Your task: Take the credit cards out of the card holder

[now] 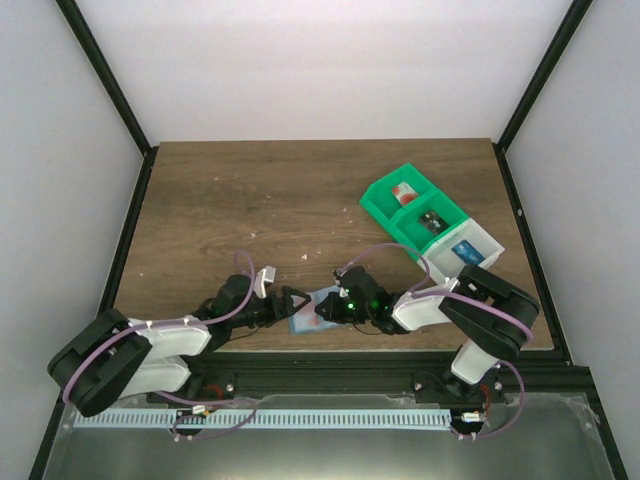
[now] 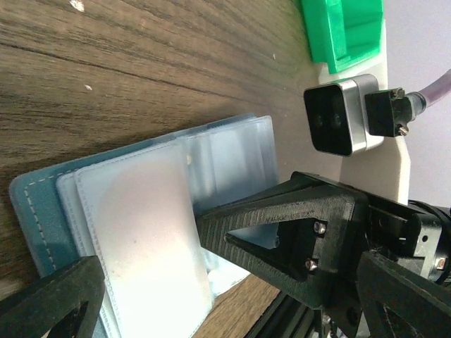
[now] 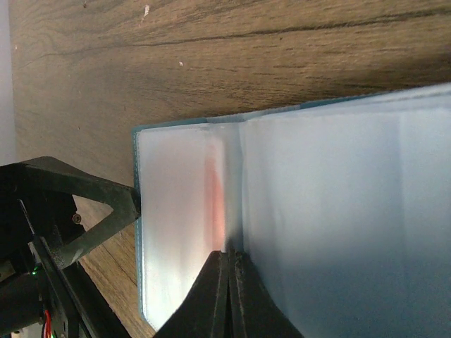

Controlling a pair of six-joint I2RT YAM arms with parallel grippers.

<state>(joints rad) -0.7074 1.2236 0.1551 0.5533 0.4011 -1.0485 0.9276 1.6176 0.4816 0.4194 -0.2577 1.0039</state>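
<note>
Black and white arms both bend low over the brown wooden bench (image 1: 250, 200) and meet near its front edge, nose to nose. Between them lies the card holder (image 1: 303, 322). The left end effector (image 1: 294, 302) comes in from the left with its fingers (image 2: 56, 299) wide apart. In the right wrist view, one finger tip sits right at the holder's outer edge. The right end effector (image 1: 327, 310) comes in from the right with its fingers (image 3: 218, 303) pressed tight together. Their tip rests on the fold in the middle of the holder. I cannot tell if a thin leaf is pinched between them.

Things in the green and white bin (image 1: 400, 215) at the back right are too small to read.

The card holder lies open and flat on the bench. It is light blue with white stitches along its edge and cloudy see-through pockets. A pinkish-red credit card (image 3: 213, 204) shows dimly inside a pocket beside the fold.
</note>
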